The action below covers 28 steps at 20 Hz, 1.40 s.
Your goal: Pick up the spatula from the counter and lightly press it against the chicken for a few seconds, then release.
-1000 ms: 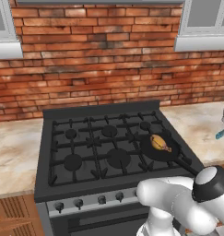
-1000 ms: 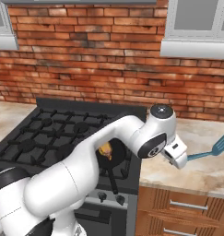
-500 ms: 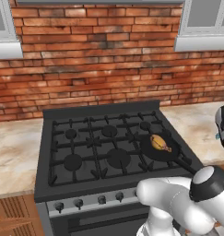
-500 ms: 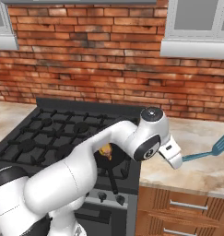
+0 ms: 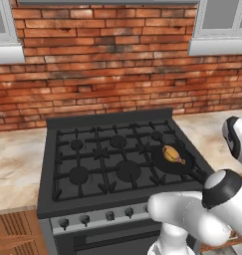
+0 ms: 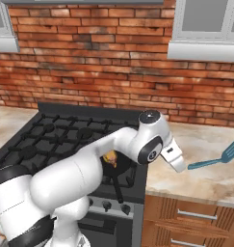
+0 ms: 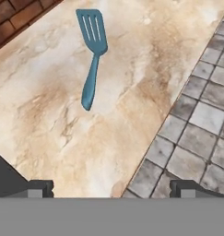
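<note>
A teal slotted spatula (image 6: 212, 160) lies flat on the marble counter (image 6: 210, 183) right of the stove, blade pointing away from the stove. In the hand view the spatula (image 7: 91, 60) sits upper left, well ahead of my gripper (image 7: 112, 189). The dark fingertips (image 7: 37, 188) stand far apart with nothing between them, so the gripper is open. From the right base view the gripper (image 6: 180, 165) hovers over the counter, left of the spatula's handle and apart from it. The browned chicken (image 5: 172, 154) rests in a black pan (image 5: 184, 167) on the stove's front right burner, also seen as chicken (image 6: 110, 158).
The black gas stove (image 5: 92, 164) fills the middle, with a brick wall (image 5: 107, 74) behind. The counter's front edge (image 7: 145, 152) runs close under the hand, with grey floor tiles (image 7: 196, 124) beyond it. Wooden drawers (image 6: 190, 222) sit below the counter.
The wrist and hand have shifted a little to the left over the counter. The spatula and chicken lie where they were, and the gripper stays open.
</note>
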Motion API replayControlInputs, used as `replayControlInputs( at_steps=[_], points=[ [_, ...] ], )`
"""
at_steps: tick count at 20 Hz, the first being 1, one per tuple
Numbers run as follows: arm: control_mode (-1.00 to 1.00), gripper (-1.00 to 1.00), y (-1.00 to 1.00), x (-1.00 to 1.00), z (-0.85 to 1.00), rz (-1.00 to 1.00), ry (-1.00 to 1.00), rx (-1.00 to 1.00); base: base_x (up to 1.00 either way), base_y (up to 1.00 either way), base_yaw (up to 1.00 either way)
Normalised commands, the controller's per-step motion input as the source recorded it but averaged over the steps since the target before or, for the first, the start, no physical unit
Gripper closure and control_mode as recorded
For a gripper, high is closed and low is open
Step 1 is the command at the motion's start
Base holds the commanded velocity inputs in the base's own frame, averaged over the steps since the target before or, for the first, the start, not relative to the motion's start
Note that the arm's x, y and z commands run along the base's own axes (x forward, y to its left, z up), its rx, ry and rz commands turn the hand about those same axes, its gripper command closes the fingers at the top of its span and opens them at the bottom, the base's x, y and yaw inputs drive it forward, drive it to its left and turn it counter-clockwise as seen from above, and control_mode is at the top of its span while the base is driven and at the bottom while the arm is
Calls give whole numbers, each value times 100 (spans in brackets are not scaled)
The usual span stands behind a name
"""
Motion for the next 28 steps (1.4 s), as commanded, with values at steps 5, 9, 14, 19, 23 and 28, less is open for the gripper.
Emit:
replayControlInputs(
  at_steps=[5, 9, 14, 19, 23, 28],
  points=[
    [-100, -100, -11, 28, -11, -6, 0, 0, 0, 0, 0],
    [-100, -100, -22, 30, -9, -4, 0, 0, 0, 0, 0],
    [-100, -100, -36, 24, -4, -3, 0, 0, 0, 0, 0],
    [-100, -100, -29, 8, -9, -1, 0, 2, 0, 0, 0],
    [-100, -100, -3, -44, -14, 0, -6, 3, 0, 0, 0],
    [-100, -100, 0, -16, -8, 1, -5, 0, 0, 0, 0]
  ],
)
